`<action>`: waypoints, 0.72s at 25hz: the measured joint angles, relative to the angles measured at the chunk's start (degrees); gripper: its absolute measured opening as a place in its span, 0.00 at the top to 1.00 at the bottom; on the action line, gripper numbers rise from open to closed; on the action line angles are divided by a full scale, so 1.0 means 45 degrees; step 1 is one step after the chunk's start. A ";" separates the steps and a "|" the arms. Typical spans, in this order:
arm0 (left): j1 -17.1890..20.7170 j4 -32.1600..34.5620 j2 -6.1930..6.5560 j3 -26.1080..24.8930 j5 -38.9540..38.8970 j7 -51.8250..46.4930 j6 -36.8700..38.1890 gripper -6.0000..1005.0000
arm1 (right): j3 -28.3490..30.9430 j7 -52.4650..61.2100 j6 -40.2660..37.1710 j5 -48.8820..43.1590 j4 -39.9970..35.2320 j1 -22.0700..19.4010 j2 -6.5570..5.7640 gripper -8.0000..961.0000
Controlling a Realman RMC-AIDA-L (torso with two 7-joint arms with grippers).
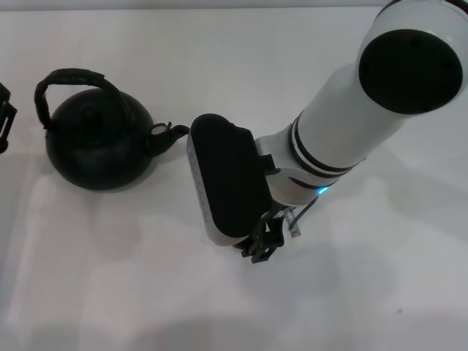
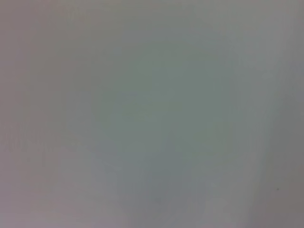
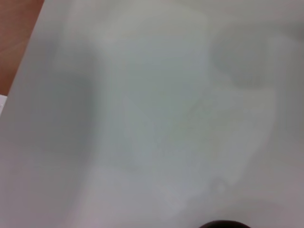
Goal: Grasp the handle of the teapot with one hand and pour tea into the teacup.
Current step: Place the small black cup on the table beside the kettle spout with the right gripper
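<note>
Nearest the camera in the head view, the right gripper [image 1: 263,245] hangs low over the white table [image 1: 110,278], a small dark cluster of parts poking out beneath the wrist's black-faced housing. Whether its jaws are apart or together, I cannot tell; they are seen from above and mostly hidden by the wrist. The big white right arm [image 1: 351,124] slants in from the upper right corner, a blue light glowing at the wrist joint.

Just beyond the wrist housing, the teapot [image 1: 99,142] sits upright on the table, matte black and round, on the robot's left side. Its short spout [image 1: 170,132] points toward the right arm and comes very near the top corner of the black housing; touching or not, I cannot say. The handle [image 1: 73,79] arches over the lid, its rough wrapped top free, with nothing gripping it.

At the far left edge, a sliver of the left gripper [image 1: 6,121] pokes in, near the teapot but apart from it; jaw state cannot be told.

The teacup does not show in the head view. The right wrist view gives pale table surface, a brown strip at one corner, and a dark rounded edge [image 3: 223,224] too cut off to name. The left wrist view shows only blank pale surface.
</note>
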 joint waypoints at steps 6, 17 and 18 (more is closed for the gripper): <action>-0.0030 0.0000 0.0000 -0.0001 -0.0005 0.0000 0.0000 0.21 | 0.0084 -0.0202 -0.0009 -0.0050 -0.0154 -0.0088 -0.0006 0.14; -0.0046 -0.0024 0.0000 -0.0002 -0.0005 -0.0001 0.0001 0.21 | 0.1044 -0.1114 -0.0118 0.0108 -0.0533 -0.1196 -0.0008 0.12; -0.0048 -0.0050 0.0000 -0.0001 -0.0003 0.0000 0.0002 0.21 | 0.1233 -0.1279 -0.0102 0.0215 -0.0596 -0.1349 -0.0009 0.12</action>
